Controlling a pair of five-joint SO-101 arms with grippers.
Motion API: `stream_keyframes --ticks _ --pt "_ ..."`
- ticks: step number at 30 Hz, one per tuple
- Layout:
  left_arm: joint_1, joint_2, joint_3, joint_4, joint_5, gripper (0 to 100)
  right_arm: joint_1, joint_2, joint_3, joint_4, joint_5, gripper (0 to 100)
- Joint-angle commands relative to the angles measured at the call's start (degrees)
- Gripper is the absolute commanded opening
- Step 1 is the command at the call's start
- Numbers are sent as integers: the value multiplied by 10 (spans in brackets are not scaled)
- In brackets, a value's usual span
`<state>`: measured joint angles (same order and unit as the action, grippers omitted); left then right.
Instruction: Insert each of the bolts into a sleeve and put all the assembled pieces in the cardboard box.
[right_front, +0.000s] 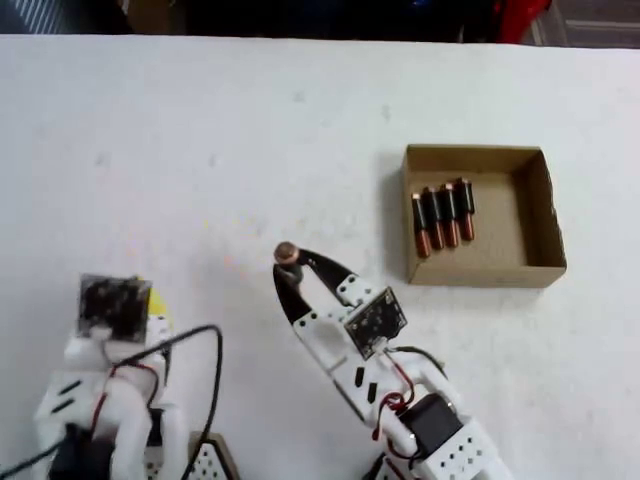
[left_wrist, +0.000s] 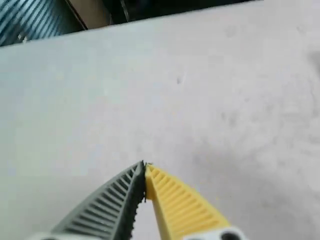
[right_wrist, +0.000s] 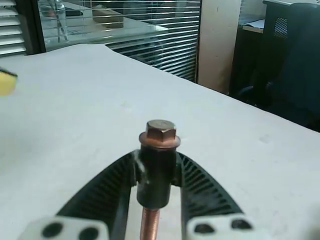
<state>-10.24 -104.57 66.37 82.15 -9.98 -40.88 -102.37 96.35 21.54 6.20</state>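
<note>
Right claw (right_wrist: 156, 161) clamps a smooth black sleeve (right_wrist: 155, 185); copper hex-head bolt (right_wrist: 160, 133) stands upright, head uppermost. Left claw (left_wrist: 145, 169) pressed together.

Copper bolt (right_wrist: 160, 132), black sleeve (right_wrist: 156, 180)

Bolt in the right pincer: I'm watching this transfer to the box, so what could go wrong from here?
1. The right pincer grips only the black sleeve; tilting could let the bolt slide out.
2. The cardboard box already holds four pieces, so this one might land on them or clip the wall.
</note>
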Motion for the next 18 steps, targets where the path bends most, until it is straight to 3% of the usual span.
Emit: stream_keyframes --ticks 1,9,18 --pt "-5 0 50 -18 -4 22 6 -7 5 0 6 17" --pt "-4 0 192 -81 -4 23 51 -7 5 0 6 17" --pt "-3 0 258 -83 0 23 53 -7 5 0 6 17"
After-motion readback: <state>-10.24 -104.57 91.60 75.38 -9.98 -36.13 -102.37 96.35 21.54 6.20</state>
